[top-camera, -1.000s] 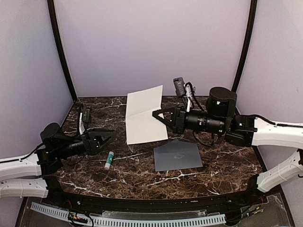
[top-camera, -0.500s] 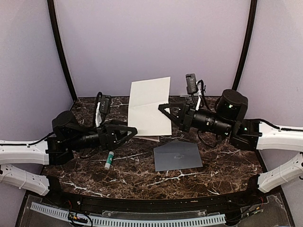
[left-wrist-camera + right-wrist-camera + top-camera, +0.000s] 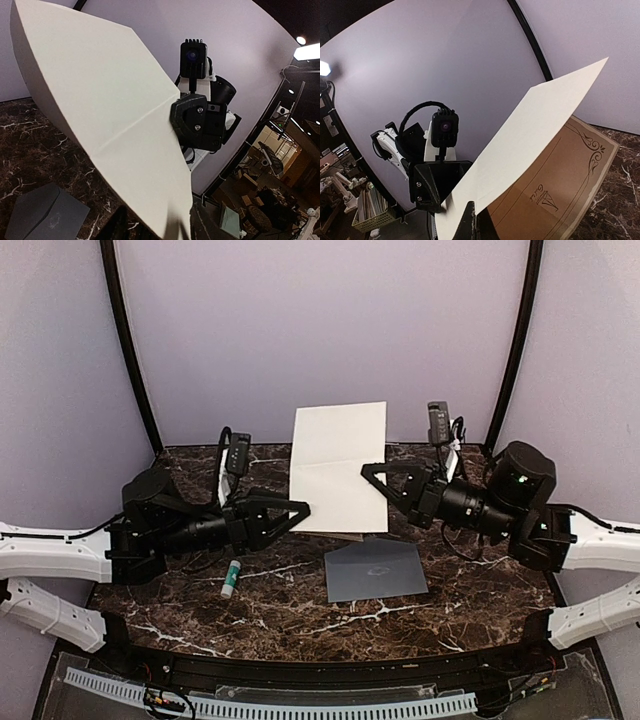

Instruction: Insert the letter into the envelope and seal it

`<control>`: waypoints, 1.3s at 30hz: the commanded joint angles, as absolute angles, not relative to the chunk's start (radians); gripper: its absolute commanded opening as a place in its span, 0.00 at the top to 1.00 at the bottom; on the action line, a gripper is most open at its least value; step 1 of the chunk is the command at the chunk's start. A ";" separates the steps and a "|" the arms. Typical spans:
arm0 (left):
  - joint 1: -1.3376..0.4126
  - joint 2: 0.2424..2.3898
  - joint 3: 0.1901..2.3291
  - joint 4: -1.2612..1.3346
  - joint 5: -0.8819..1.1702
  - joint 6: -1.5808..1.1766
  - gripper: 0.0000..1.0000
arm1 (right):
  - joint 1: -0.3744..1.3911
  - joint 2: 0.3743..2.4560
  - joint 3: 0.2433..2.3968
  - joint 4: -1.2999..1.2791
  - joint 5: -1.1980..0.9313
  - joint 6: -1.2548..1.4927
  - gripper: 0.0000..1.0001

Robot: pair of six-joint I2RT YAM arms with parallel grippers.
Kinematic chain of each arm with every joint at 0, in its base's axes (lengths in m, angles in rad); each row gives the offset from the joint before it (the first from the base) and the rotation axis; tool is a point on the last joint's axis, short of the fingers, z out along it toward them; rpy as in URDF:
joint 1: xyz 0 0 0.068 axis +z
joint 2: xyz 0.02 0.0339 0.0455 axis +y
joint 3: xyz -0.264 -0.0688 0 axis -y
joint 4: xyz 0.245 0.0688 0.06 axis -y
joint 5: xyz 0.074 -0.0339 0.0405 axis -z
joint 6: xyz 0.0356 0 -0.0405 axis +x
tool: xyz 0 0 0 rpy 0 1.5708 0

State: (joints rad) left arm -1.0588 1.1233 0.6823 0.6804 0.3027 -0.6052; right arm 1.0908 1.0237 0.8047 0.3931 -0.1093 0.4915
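Note:
The cream-white letter (image 3: 338, 465) hangs upright in the air over the back of the table, with a crease across its middle. My right gripper (image 3: 372, 476) is shut on its right edge, also visible in the right wrist view (image 3: 479, 227). My left gripper (image 3: 298, 510) is at the letter's lower left corner. The left wrist view shows that corner of the letter (image 3: 120, 115) lying between the left gripper's (image 3: 160, 232) jaws, which still stand apart. The grey-blue envelope (image 3: 376, 570) lies flat on the table below the letter, its flap open toward the back of the table.
A white-and-green glue stick (image 3: 232, 578) lies on the dark marble table (image 3: 450, 605) left of the envelope, under the left arm. Purple walls close in the back and sides. A brown printed face (image 3: 560, 185) shows behind the cream sheet in the right wrist view.
The right arm carried the letter to the right and higher. The left arm swung in from the left to the letter's lower corner, and its jaws have narrowed.

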 commanded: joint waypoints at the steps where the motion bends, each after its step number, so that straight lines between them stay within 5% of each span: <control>1: -1.067 1.140 0.743 0.690 0.281 -0.573 0.60 | 1.100 0.985 0.762 0.447 -0.128 0.497 1.00; 8: -1.080 1.203 0.801 0.682 0.289 -0.557 0.65 | 1.098 0.951 0.725 0.457 -0.139 0.493 1.00; 15: -1.108 1.239 0.847 0.651 0.287 -0.525 0.86 | 1.099 0.896 0.679 0.456 -0.061 0.479 1.00; 25: -1.110 1.248 0.847 0.662 0.306 -0.517 0.79 | 1.098 0.856 0.641 0.472 -0.005 0.492 1.00; 33: -1.116 1.259 0.888 0.604 0.268 -0.450 1.00 | 1.098 0.836 0.629 0.438 0.007 0.491 1.00; 34: -1.117 1.257 0.894 0.587 0.262 -0.439 1.00 | 1.098 0.831 0.631 0.422 0.024 0.486 0.95; 39: -1.115 1.220 0.923 0.439 0.192 -0.327 1.00 | 1.097 0.797 0.675 0.219 0.087 0.430 0.33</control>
State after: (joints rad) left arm -1.1110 1.2694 0.8783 0.5598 0.2535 -0.4377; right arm 1.0920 0.8326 0.6426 0.3634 0.0162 0.4774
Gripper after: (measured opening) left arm 0.012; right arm 0.466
